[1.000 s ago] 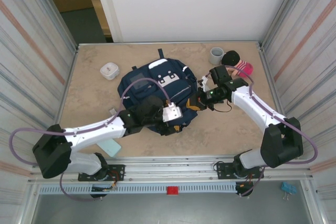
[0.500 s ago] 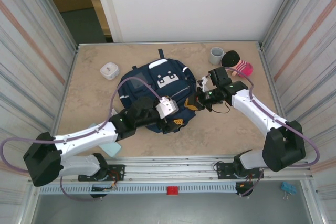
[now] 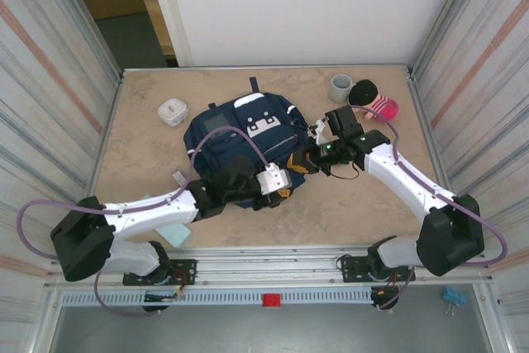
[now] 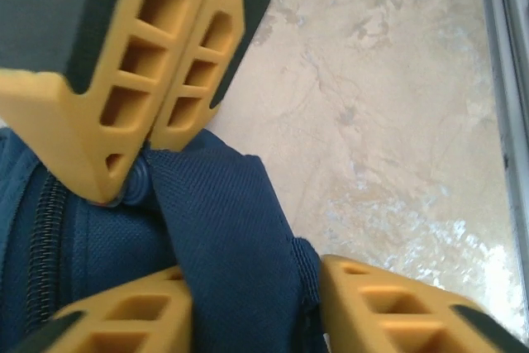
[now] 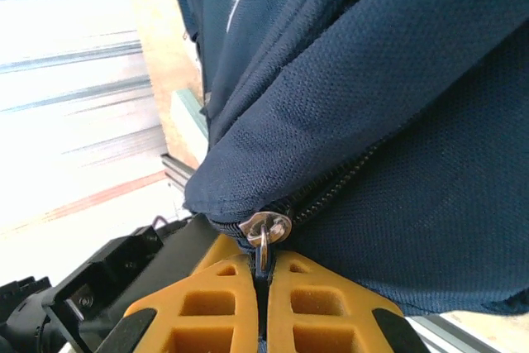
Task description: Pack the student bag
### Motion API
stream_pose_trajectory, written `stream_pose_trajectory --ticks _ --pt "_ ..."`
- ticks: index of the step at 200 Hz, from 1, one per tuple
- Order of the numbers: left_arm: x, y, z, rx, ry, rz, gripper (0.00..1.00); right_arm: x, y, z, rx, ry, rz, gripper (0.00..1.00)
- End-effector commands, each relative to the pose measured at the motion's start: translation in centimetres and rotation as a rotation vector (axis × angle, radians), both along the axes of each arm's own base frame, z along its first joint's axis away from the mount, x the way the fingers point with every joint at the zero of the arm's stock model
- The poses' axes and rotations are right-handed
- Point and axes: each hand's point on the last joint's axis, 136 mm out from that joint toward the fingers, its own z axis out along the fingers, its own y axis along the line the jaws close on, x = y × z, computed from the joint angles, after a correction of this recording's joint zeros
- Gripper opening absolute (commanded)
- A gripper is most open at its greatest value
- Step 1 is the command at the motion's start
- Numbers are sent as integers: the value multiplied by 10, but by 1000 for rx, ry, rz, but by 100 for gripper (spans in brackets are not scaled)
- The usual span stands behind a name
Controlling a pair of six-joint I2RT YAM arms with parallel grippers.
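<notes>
The bag [image 3: 240, 134] lies in the middle of the surface [image 3: 140, 155]. From above, both arms reach its near right edge, close together, but the grips are too small to see. The right wrist view shows the right pincer [image 5: 263, 287] pressed together on the zip pull [image 5: 264, 229]. The left wrist view shows the left pincer [image 4: 256, 307] with a fold of bag cloth between its fingers [image 4: 397, 312]; it is still closing on it

Left claw [image 4: 252, 291] closing, right claw [image 5: 261, 269] clamped.
</notes>
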Motion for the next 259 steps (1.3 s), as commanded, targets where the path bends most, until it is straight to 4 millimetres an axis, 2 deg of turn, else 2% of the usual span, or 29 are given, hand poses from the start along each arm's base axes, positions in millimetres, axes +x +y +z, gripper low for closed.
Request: stream_pose_trajectory --ticks 1,14,22,47,78,95,118,147,158,170,187,205,223,235,259 --pt "-19 -6 -3 24 -16 -103 18 1 -6 6 -7 -47 -6 0" --pt "-34 -7 -11 53 -39 -171 6 0 -7 -3 -22 -36 -5 0" --pt "-41 -5 -17 84 -61 -206 3 -1 -7 -9 -29 -27 -2 1" --pt "-59 2 -38 191 -137 -295 0 -6 -14 -29 -129 -47 31 6" --pt "-60 5 -40 204 -188 -317 0 -14 -21 -51 -254 -66 90 15" --pt "-60 6 -39 205 -207 -321 0 -16 -19 -58 -278 -76 116 13" --pt "-62 10 -45 234 -201 -331 0 -17 -16 -61 -293 -96 161 1" --pt "-65 22 -54 257 -163 -313 0 -16 -32 -67 -379 -158 233 0" --pt "-65 28 -53 248 -126 -284 10 -18 -24 -58 -335 -208 277 0" --pt "-63 32 -48 240 -91 -245 28 -23 -7 -40 -250 -291 337 0" --pt "-54 32 -21 141 -49 -139 49 -30 13 -16 -142 -400 382 0" --pt "-42 34 18 -31 -16 -30 60 -38 23 3 -94 -485 421 0" --pt "-30 42 43 -106 -26 62 71 -45 27 14 -78 -543 456 0" --pt "-18 49 49 -106 -42 137 77 -50 30 20 -60 -570 476 0" --pt "2 55 44 -56 -38 220 77 -55 33 29 -34 -600 505 0"
